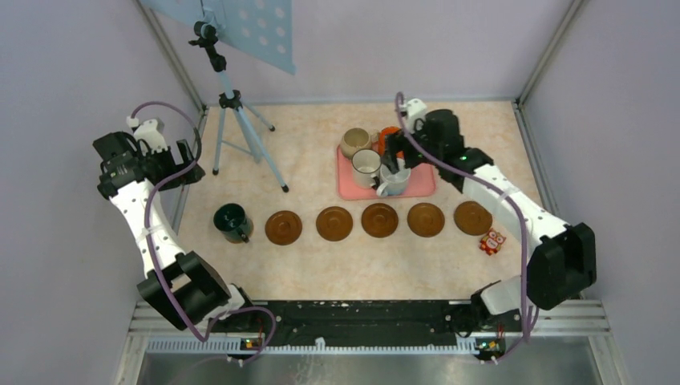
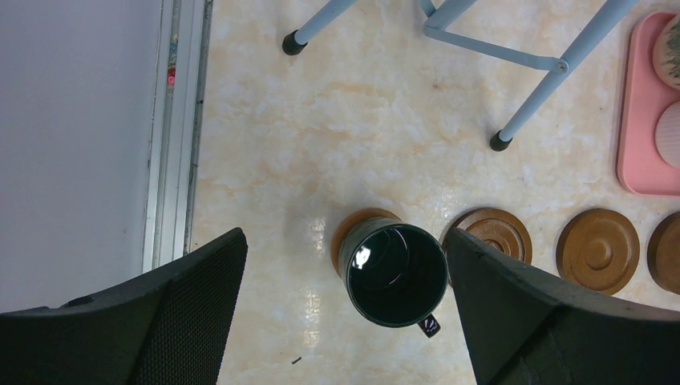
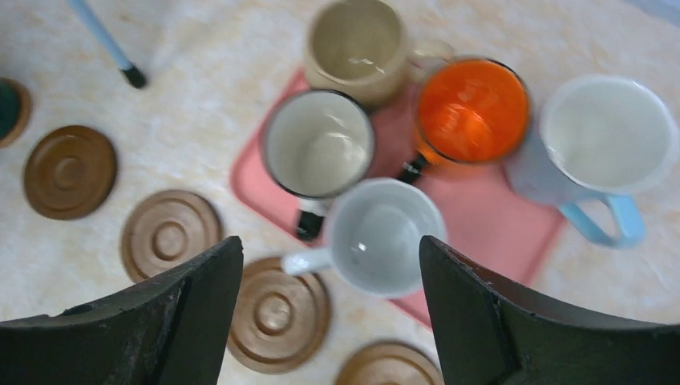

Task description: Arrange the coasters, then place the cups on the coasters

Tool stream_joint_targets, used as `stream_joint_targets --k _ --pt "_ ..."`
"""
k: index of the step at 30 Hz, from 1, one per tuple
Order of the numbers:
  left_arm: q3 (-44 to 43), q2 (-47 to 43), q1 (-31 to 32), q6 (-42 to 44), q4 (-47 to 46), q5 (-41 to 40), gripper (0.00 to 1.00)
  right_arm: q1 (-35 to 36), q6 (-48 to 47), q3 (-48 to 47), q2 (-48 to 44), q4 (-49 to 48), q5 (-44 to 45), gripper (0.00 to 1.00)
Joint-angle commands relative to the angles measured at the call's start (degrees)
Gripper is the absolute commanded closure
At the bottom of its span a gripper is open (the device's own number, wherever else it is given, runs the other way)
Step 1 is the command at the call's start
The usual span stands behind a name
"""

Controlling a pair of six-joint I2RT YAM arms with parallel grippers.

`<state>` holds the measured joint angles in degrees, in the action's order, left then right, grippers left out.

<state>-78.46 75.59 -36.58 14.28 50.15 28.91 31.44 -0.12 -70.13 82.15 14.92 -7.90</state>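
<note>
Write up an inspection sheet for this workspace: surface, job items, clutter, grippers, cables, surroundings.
Surface: marbled beige table.
Job's things: green mug stands on the tan coaster. Five brown coasters lie bare in a row beside it. The dark-rimmed white mug, plain white mug and orange mug are on the pink tray. The beige mug and pale-blue mug are at its edges.
Clutter: owl; tripod.
Grippers: left gripper open above the green mug. Right gripper open above the tray mugs. Neither holds anything.
Cables: purple cables looped along both arms.
Surroundings: lilac walls, metal frame, blue perforated board.
</note>
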Motion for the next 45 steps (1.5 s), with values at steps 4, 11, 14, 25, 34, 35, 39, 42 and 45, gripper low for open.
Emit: stream_joint_targets --k 4,11,14,25,34,35,39,42,45 --pt "-0.36 -1.24 0.2 -0.5 -1.21 0.14 0.01 -16.45 -9.35 0.23 -0.52 7.14 -13.92 0.22" --pt "-0.82 -1.33 0.26 -0.5 -0.4 -0.59 0.01 -24.99 -17.47 -4.87 8.6 6.82 -15.61 0.25" --pt "-1.31 -1.44 0.25 -0.33 -0.15 -1.2 0.01 -26.91 -20.49 -8.76 13.45 6.29 -15.3 0.26" --pt "-1.48 -2.55 0.21 -0.15 0.52 -3.88 0.01 -27.83 -26.68 -19.64 28.47 5.12 -15.16 0.37" --pt "-0.45 -3.86 0.2 -0.27 0.56 -5.52 0.01 -27.67 -28.9 -22.48 33.6 6.59 -18.93 0.52" --pt "-0.25 -3.88 0.24 -0.39 0.6 -5.61 0.01 -27.76 -29.09 -22.18 33.68 6.39 -18.98 0.54" --pt "0.23 -3.69 0.19 -0.5 0.43 -5.44 0.01 -27.7 -29.15 -21.47 33.89 5.05 -19.57 0.64" --pt "0.09 -3.14 0.19 -0.44 0.3 -5.37 0.01 -27.73 -29.23 -21.16 33.85 4.13 -19.37 0.79" --pt "-0.34 -2.46 0.2 -0.89 0.03 -4.79 0.01 -27.7 -29.24 -20.09 32.93 3.94 -18.88 0.93"
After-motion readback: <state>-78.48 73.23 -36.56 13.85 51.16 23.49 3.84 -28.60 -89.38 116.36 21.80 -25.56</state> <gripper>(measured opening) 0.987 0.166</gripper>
